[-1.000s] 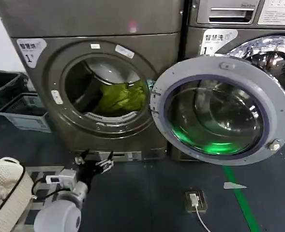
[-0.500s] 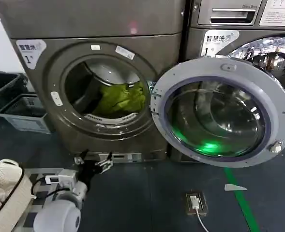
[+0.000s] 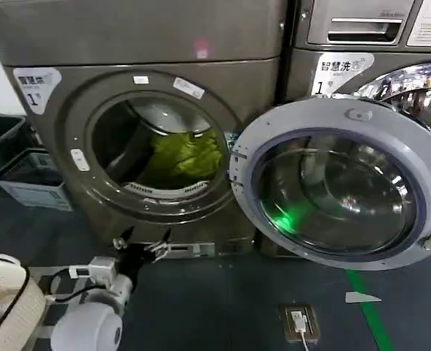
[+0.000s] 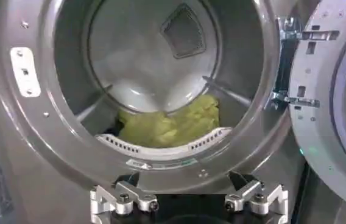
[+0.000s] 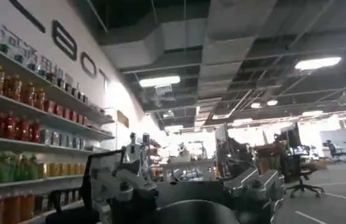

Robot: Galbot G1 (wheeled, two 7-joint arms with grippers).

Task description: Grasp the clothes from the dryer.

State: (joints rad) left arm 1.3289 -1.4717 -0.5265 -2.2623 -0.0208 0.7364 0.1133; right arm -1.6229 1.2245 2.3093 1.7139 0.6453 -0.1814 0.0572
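The left gripper (image 3: 140,243) is held low in front of the dryer (image 3: 69,95), just below the bottom edge of its round opening and a little toward the opening's left half. Its fingers (image 4: 122,201) are spread wide apart and nothing is held between them. In the left wrist view the two finger tips frame the lower rim of the dryer's ring, so the gripper is seen to point straight into the drum.

Outward from the gripper, the clothes (image 3: 184,155) are found inside the dryer, as a crumpled yellow-green bundle lying on the drum floor toward the back and toward the hinge side of the opening. From the left gripper the bundle lies forward, higher, and somewhat to the right. Its long axis runs roughly across the opening, side to side, and the bundle sits behind the perforated lip at the bottom of the dryer's mouth.

The dryer door (image 3: 339,183) is swung fully open to the right of the opening, so the way in is unobstructed.

The right gripper (image 5: 191,189) is aimed away from the dryer, toward a room with shelves of bottles (image 5: 14,128); its fingers are set apart and empty. The left arm is judged the nearer, and the reach is judged not yet begun.
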